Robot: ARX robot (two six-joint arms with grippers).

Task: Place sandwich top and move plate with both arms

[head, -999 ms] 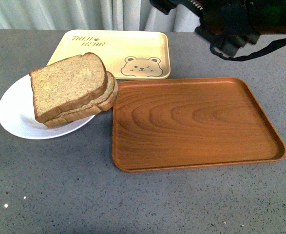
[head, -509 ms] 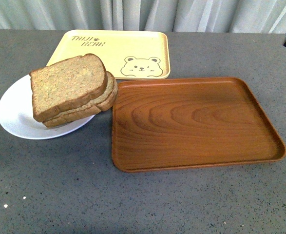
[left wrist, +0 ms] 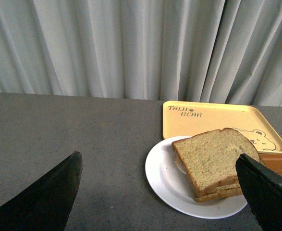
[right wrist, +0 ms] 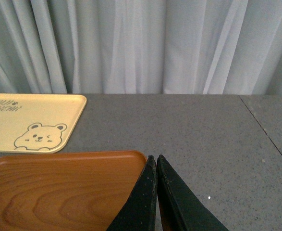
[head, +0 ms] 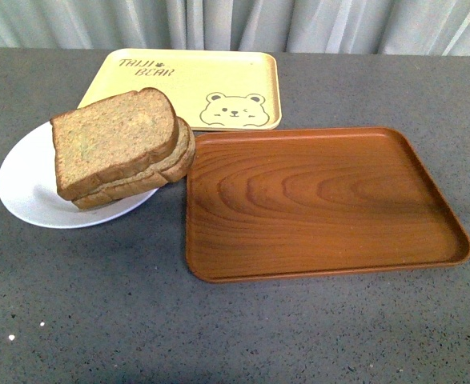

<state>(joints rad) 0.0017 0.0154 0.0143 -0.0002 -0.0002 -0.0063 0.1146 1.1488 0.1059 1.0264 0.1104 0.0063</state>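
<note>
The sandwich top [head: 114, 140], a brown bread slice, lies on a second slice on the white plate [head: 26, 188] at the table's left. No arm shows in the front view. In the left wrist view my left gripper [left wrist: 159, 156] stands open and wide, back from the plate [left wrist: 162, 180], with the sandwich top [left wrist: 213, 156] beside one fingertip [left wrist: 256, 178]. Nothing is between its fingers. My right gripper [right wrist: 154, 158] is shut and empty, its tips over the far corner of the brown tray [right wrist: 59, 192].
A large brown wood-grain tray [head: 323, 200] lies right of the plate, nearly touching the sandwich. A pale yellow bear-print tray [head: 194, 84] sits behind both. A curtain hangs along the far edge of the grey table [head: 235, 336].
The right arm, seen at the top right one second ago, has drawn out of the front view. Sandwich, plate and trays have not moved.
</note>
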